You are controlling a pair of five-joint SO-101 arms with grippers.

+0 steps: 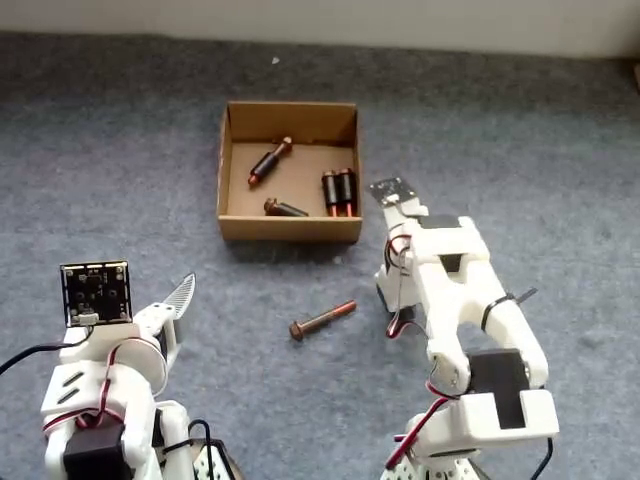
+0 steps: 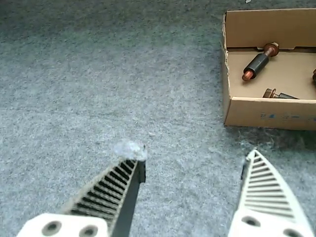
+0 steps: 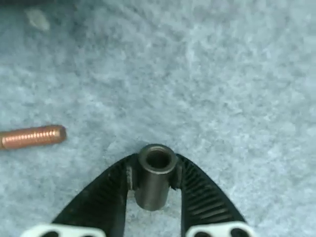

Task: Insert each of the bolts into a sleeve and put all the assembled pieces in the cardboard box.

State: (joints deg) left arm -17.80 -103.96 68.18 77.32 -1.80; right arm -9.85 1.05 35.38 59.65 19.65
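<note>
A loose copper bolt (image 1: 322,320) lies on the grey carpet in front of the cardboard box (image 1: 290,229). Its threaded end (image 3: 33,137) shows in the right wrist view. My right gripper (image 3: 155,164) is shut on a dark sleeve (image 3: 154,180), held upright with its bore facing up, just right of the bolt. In the high view this gripper (image 1: 388,298) points down beside the bolt's tip. My left gripper (image 2: 192,160) stands open over bare carpet, left of and nearer than the box (image 2: 256,112). Several assembled pieces (image 1: 338,192) lie inside the box.
Grey carpet covers the whole work surface, with free room left of the box and between the two arms. A pale wall edge runs along the far side. Two assembled pieces (image 2: 259,61) show in the box's near-right part.
</note>
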